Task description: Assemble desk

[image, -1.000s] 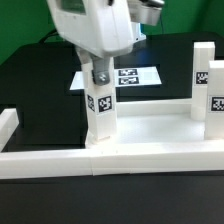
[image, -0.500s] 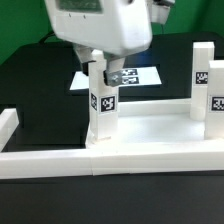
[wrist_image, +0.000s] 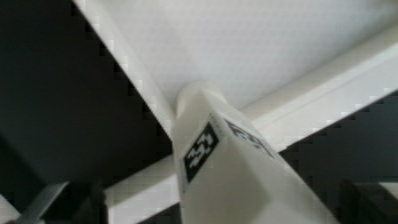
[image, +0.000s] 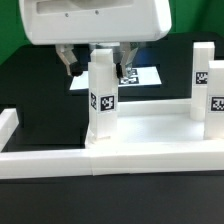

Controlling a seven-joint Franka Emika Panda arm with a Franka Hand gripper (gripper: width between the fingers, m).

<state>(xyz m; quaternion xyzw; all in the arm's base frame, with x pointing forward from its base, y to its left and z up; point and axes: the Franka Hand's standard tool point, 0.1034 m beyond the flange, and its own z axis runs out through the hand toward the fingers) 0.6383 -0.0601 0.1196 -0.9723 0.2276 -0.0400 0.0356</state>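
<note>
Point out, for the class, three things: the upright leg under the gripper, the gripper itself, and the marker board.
leg [image: 101,100], exterior view: on its black-and-white tag.
gripper [image: 97,60], exterior view: midway between the two fingertips, jaws apart.
marker board [image: 148,74], exterior view: on its white right edge.

A white marker board [image: 140,75] lies flat on the black table [image: 35,80], with a green backdrop [image: 20,45] at ten o'clock.

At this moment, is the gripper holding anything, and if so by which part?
Nothing is held. The gripper stands open, its fingers either side of the upright white tagged block leg without gripping it.
</note>
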